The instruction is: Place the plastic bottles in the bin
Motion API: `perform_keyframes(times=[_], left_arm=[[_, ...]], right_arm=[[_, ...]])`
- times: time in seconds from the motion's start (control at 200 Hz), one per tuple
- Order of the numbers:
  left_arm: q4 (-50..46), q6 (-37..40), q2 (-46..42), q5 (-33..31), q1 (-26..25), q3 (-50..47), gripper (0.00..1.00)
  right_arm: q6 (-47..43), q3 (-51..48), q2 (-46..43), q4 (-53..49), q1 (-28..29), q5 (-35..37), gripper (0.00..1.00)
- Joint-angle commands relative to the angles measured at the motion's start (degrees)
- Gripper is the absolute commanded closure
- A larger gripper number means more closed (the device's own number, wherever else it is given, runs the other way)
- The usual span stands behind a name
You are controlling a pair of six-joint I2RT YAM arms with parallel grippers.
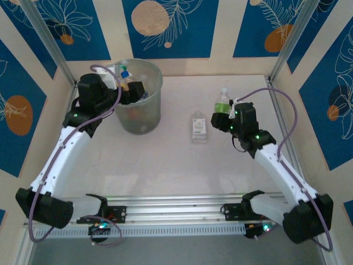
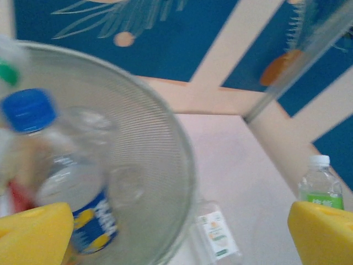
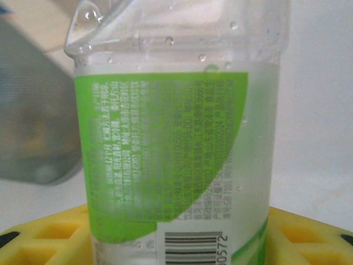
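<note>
**Green-label bottle in R end effector's pads; L end effector wide over the bin**

Readable writing first: not much. The green-label bottle (image 3: 176, 154) carries a barcode w/ digits "0572" at the bottom edge. The rest of its label is dense small print, too blurred to read. It's clear plastic w/ droplets inside the shoulder, a white cap and a lime-green label curving into white. It stands upright on the surface (image 1: 182, 165), right of centre.

The R end effector (image 3: 179, 237) is narrowed on it, yellow pads against both sides low on the body.

The L end effector (image 2: 179, 234) is spread wide at the rim of the bin (image 1: 140, 118), nothing between its pads. The bin is pale, translucent and ribbed, and stands at the far left. At its mouth is a blue-cap bottle (image 2: 55, 182), tilted, w/ a blue label bearing yellow spots and white lettering I can't make out. More bottles are blurred beside it.

A white-label bottle (image 1: 199, 128) lies flat on the surface btw bin and green-label bottle. Its label has an orange mark and unreadable green print.
</note>
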Motion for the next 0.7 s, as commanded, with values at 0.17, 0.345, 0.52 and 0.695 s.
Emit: perform_keyframes(times=[0.17, 0.345, 0.52, 0.695], left_arm=[[2.2, 2.0, 9.7, 13.0, -10.9, 13.0, 0.04], [0.4, 2.9, 15.1, 15.8, -16.3, 19.1, 0.06], [0.7, 0.7, 18.4, 16.1, -18.1, 20.8, 0.05], [1.1, -0.7, 20.0, 16.9, -19.1, 21.1, 0.05]], right_arm=[[-9.2, -1.8, -7.1, 10.2, 7.8, -7.2, 0.42], [-11.2, -0.5, -6.4, 11.5, 11.9, -5.6, 0.42], [-11.6, -0.3, -5.8, 13.3, 14.1, -4.2, 0.42], [-12.3, 0.4, -5.5, 14.0, 15.7, -3.2, 0.42]])
